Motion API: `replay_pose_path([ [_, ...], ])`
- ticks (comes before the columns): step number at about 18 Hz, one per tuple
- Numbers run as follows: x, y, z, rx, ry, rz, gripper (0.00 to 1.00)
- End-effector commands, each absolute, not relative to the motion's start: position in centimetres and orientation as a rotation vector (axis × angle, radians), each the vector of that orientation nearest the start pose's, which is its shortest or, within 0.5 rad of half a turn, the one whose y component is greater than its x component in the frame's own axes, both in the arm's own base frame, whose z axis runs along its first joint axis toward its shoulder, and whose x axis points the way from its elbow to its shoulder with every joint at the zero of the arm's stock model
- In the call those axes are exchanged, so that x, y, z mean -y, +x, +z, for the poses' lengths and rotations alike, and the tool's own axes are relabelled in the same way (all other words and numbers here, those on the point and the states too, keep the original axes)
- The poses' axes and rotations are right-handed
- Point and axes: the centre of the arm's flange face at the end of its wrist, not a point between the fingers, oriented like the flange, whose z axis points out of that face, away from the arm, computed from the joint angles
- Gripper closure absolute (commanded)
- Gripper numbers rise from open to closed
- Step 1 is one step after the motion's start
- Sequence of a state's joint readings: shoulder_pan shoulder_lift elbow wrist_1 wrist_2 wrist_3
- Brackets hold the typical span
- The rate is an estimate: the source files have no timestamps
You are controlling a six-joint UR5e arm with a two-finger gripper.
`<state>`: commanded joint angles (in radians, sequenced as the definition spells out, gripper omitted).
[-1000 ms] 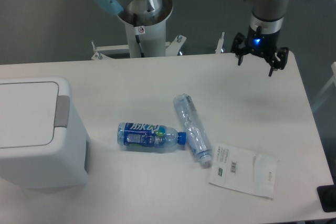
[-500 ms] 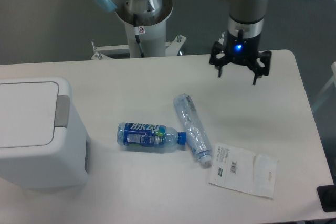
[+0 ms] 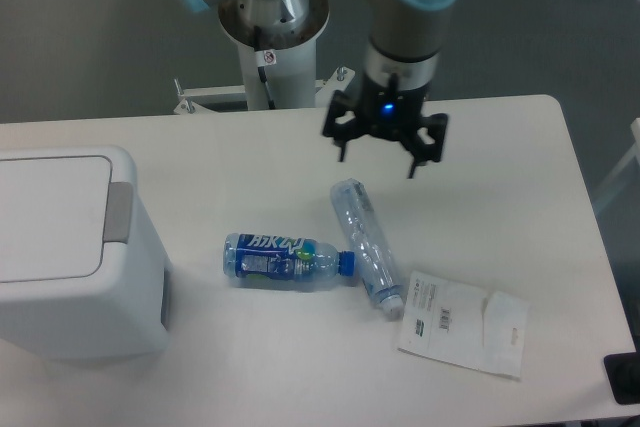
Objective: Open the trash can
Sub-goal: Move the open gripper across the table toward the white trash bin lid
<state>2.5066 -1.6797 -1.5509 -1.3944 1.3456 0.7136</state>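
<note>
You see the gripper [image 3: 376, 158] spread open, apparently above the table, well apart from the bin [image 3: 70, 247], lid closed.

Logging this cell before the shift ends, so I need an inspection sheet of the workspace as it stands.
Surface: white table, bare at the back.
Job's things: trash can at the left edge, lid shut, grey tab facing the bottles.
Clutter: blue-labelled bottle and clear bottle lying down, the first one's cap nearly touching the other's side; white packet beside them.
Grippers: gripper open, above the table behind the clear bottle, holding nothing.
Cables: black cable at the arm pedestal.
Surroundings: arm pedestal behind the table, grey floor.
</note>
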Motion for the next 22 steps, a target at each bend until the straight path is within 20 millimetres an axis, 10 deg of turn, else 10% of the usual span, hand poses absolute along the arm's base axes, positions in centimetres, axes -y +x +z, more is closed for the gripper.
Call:
replay_pose_path([
  [11,-51.5,-27.7,48.2,0.5,-2.75,-0.358,0.0],
  [22,-55.8,-25.5,49.4,0.568,-2.717,-0.415,0.0],
])
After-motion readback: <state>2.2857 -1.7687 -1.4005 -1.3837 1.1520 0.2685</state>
